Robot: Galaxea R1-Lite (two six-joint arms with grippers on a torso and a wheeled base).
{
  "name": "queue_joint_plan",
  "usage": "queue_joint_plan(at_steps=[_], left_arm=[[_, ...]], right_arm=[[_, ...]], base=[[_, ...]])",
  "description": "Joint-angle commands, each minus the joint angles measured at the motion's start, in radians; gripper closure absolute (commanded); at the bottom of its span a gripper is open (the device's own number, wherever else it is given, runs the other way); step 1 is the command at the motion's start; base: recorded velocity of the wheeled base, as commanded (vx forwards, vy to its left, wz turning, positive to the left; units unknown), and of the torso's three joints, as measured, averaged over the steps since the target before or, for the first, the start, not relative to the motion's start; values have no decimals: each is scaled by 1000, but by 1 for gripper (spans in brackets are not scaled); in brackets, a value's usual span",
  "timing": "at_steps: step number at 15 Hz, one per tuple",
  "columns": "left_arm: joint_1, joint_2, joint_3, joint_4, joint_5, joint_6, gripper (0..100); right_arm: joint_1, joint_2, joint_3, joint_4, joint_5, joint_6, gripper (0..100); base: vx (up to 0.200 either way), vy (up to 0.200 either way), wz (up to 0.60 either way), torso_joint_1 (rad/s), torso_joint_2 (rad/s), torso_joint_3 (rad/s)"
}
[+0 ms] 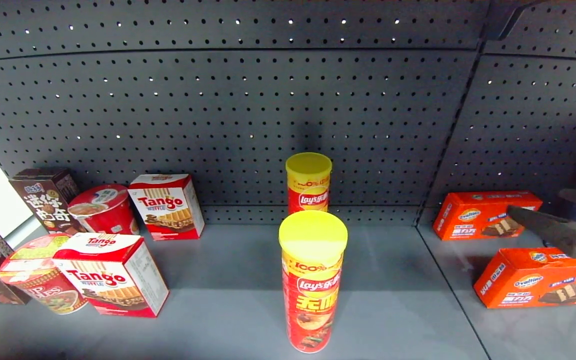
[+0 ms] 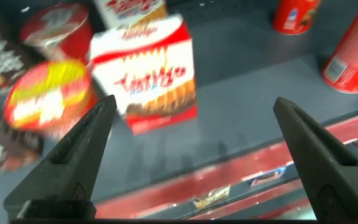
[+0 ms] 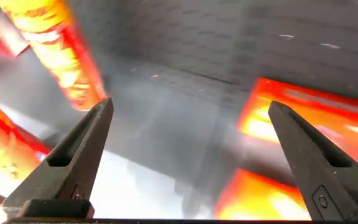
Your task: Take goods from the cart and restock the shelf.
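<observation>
Two yellow-lidded red chip cans stand in the middle of the grey shelf (image 1: 398,300), one at the front (image 1: 313,280) and one behind it by the pegboard (image 1: 308,182). My right gripper (image 1: 538,202) hangs open and empty at the right edge, over the orange boxes (image 1: 488,214). In its wrist view the right gripper (image 3: 191,106) faces bare shelf between a chip can (image 3: 61,50) and an orange box (image 3: 316,118). My left gripper (image 2: 194,104) is open and empty in front of the shelf's left part, facing a red-and-white wafer box (image 2: 148,74).
On the left stand two wafer boxes (image 1: 113,280), cup noodles (image 1: 43,280) and brown boxes (image 1: 43,197). A second orange box (image 1: 538,277) lies at the front right. A divider line (image 1: 448,280) separates the shelf sections. The shelf's red front strip (image 2: 229,180) runs below the left gripper.
</observation>
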State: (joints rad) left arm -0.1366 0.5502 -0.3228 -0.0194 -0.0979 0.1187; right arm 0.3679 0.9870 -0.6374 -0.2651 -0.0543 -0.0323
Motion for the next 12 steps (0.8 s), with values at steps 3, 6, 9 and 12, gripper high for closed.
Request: queue_joint_plan(at_steps=[3,6,9,12], left_arm=[[37,-362,203,2,10,-2,0],[81,-424,194,4,7,-2,0],[118,-466,225,21,-26,-34,0],[132,-543,294,39,-102,-1,0]], right_arm=[[-188,-561,217,109,1,-9,0],[-199,-850,228,331,-45,-12,0],[-207,-897,300,239,-139,29,0],[-219,-897,432,149,-42,40,0]], base=[[0,0,0,0,0,0],[0,0,0,0,0,0],[0,0,0,0,0,0],[0,0,0,0,0,0]])
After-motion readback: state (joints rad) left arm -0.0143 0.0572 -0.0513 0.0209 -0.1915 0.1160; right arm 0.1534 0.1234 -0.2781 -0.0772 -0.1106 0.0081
